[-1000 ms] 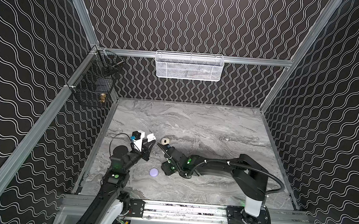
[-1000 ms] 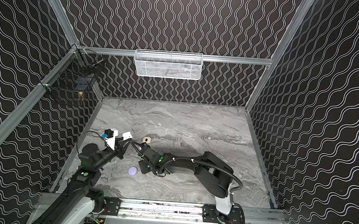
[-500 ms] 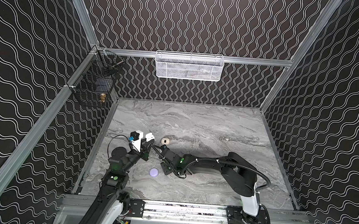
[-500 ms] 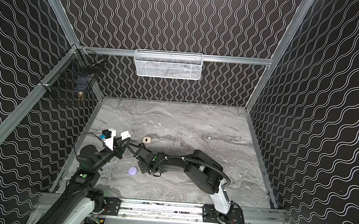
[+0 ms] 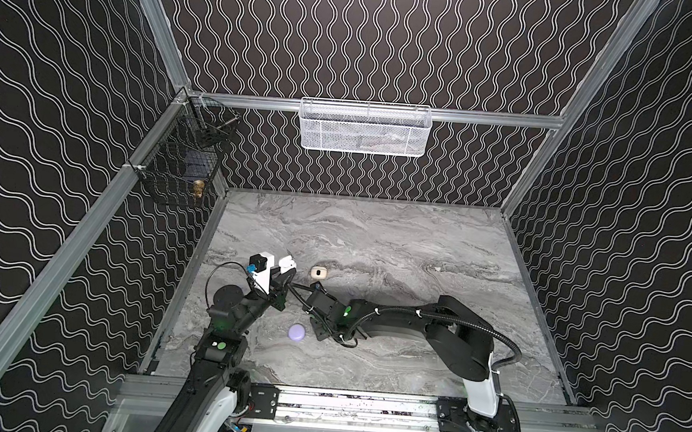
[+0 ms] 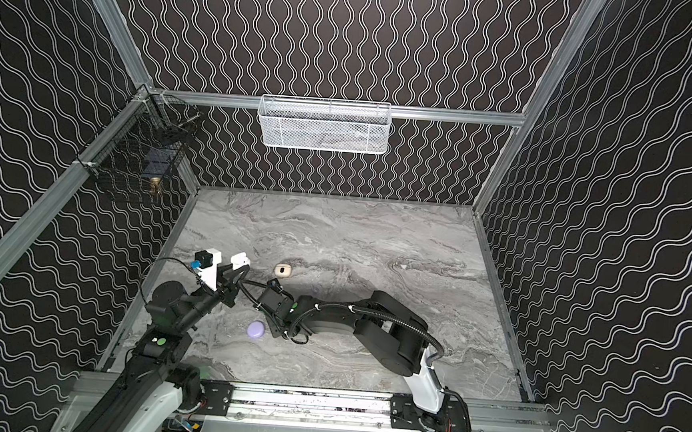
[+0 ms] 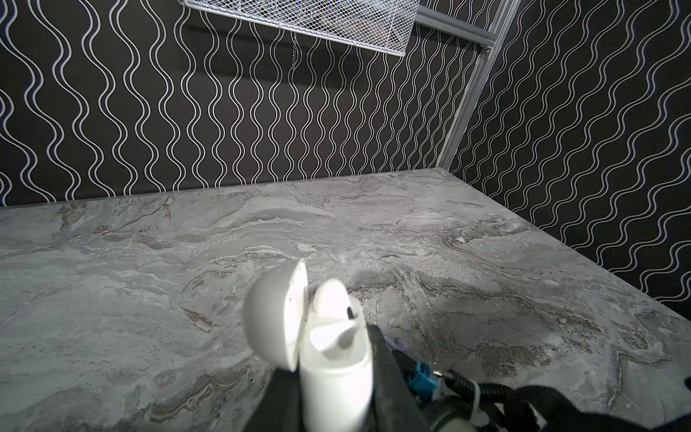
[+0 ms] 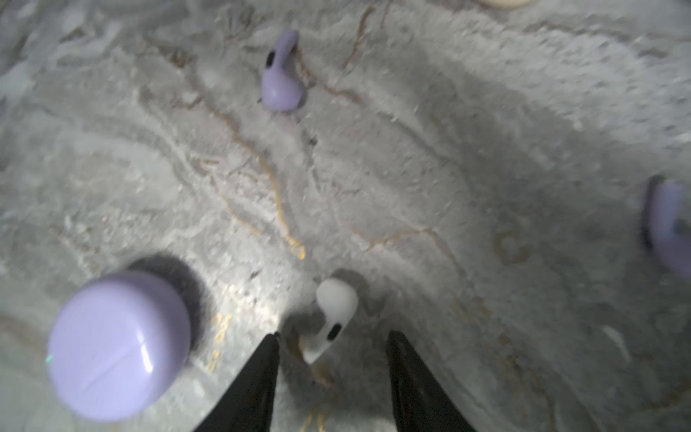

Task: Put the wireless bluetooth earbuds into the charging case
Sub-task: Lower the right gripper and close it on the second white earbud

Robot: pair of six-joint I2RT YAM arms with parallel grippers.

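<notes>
Right arm point(image 5: 395, 316) has pushed its wrist slightly nearer the left arm point(image 5: 242, 310) and drawn its elbow in toward the middle. Both cases lying on the tabletop point(image 5: 375, 244) have stayed put.

In both top views the left arm holds a white case point(image 5: 287, 263) up off the tabletop, lid open. A shut purple case point(image 5: 296, 333) sits just beside the right wrist. A cream case point(image 5: 318, 272) lies near it, toward the rear wall. The right arm hides the earbuds here. A white basket point(image 5: 362, 130) and a black basket point(image 5: 181, 159) hang on the walls.

In the left wrist view the left fingers point(image 7: 392, 389) are clenched on the white case's body, and a seated earbud point(image 7: 332, 303) stands in it.

In the right wrist view the right fingers point(image 8: 258, 381) stand apart, grasping nothing. They flank a loose earbud point(image 8: 334, 318), white, lying on the tabletop. The purple case is close on one side. A lavender earbud point(image 8: 280, 74) lies farther on, and a second lavender earbud point(image 8: 669, 228) is blurred at the edge.
</notes>
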